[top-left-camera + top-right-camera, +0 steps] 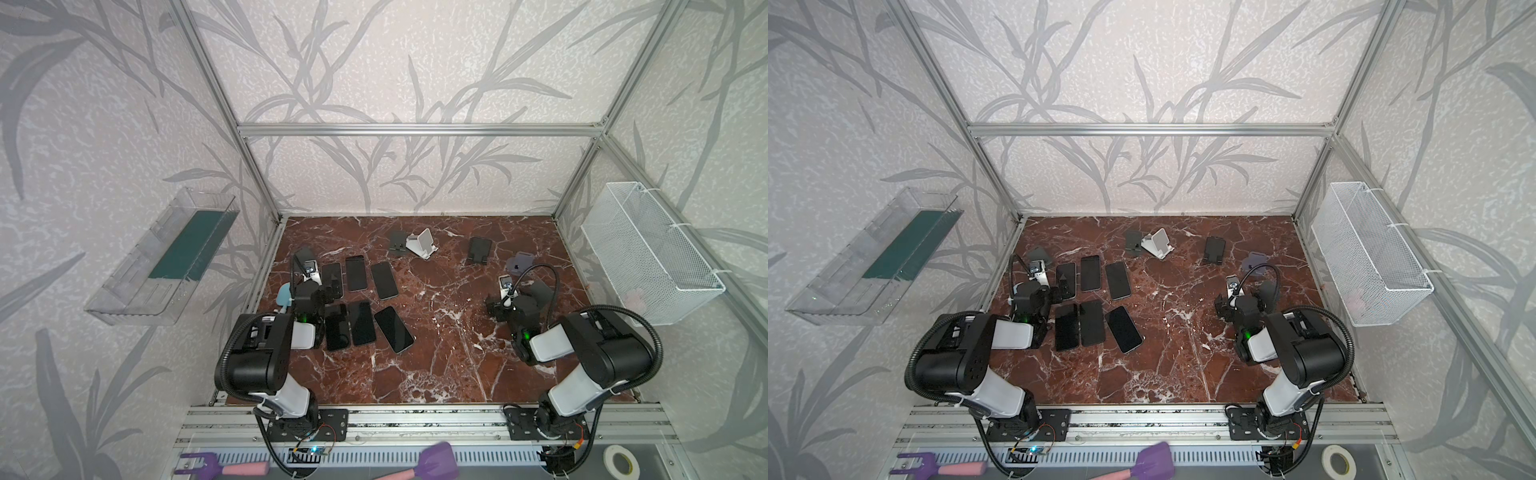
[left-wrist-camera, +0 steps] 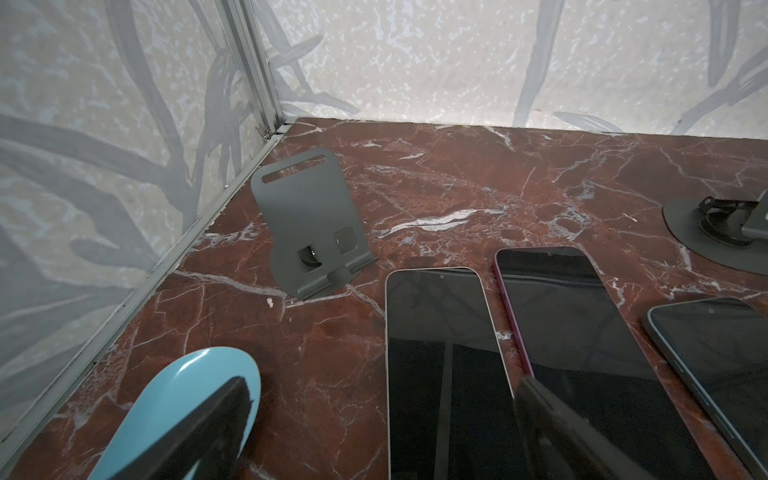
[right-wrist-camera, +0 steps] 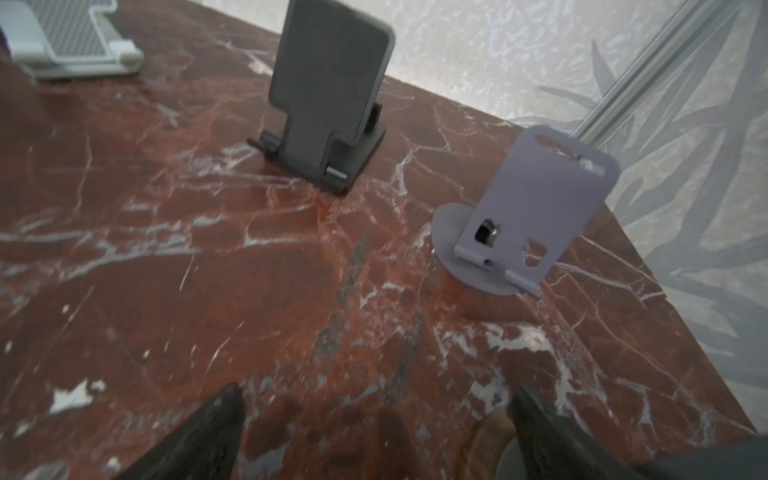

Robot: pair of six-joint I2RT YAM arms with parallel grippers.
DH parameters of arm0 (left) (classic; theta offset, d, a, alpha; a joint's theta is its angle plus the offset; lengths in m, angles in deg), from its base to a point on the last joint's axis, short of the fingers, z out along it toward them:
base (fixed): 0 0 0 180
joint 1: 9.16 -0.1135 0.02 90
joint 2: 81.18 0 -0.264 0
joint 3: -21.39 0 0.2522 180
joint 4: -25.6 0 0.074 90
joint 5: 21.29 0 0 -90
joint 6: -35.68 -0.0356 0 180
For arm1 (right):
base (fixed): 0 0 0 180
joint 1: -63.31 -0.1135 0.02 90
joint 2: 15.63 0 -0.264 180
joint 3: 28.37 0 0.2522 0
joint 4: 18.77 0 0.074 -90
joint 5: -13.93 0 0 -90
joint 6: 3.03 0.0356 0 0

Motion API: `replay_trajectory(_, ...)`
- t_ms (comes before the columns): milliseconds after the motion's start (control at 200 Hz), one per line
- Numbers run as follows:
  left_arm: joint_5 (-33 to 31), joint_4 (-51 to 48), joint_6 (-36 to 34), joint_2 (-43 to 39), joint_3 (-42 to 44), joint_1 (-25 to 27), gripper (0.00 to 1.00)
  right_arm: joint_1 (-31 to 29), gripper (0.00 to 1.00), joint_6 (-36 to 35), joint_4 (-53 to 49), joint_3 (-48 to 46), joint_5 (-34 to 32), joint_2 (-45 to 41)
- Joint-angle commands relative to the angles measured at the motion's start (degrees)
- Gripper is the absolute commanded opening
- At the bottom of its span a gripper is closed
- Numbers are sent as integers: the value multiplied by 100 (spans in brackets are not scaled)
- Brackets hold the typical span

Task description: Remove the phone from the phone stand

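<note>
Two grippers. Six phones (image 1: 356, 273), in two rows of three, all beside the left gripper (image 2: 382, 395). Six stands: four grey, one white, one lavender. A blue spoon-like object is just beside the left gripper, and one grey stand (image 2: 309, 224) ahead of it. A second grey stand (image 3: 328, 95) and the lavender stand (image 3: 528, 212) are ahead of the right gripper (image 3: 374, 399), a third grey stand (image 1: 540, 291) just beside it, and the fourth grey stand (image 1: 398, 241), with the white stand (image 1: 423, 244), well ahead between both grippers. One clear bin (image 1: 162, 262), one wire basket (image 1: 648, 253), one tape roll (image 1: 621, 461).

Phones (image 1: 360, 323) lie flat; stands (image 1: 480, 249) seemingly upright.
</note>
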Motion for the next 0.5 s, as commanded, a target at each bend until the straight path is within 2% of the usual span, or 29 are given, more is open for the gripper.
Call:
replay_trajectory(0, -26, 31, -41, -69, 0, 17, 99, 158, 99, 357, -122, 384, 91, -174)
replay_trajectory(50, -32, 33, -42, -65, 1, 31, 99, 305, 99, 560, -485, 492, 160, -254)
replay_trajectory(496, -34, 44, -40, -72, -2, 32, 99, 399, 99, 609, -440, 474, 281, -258)
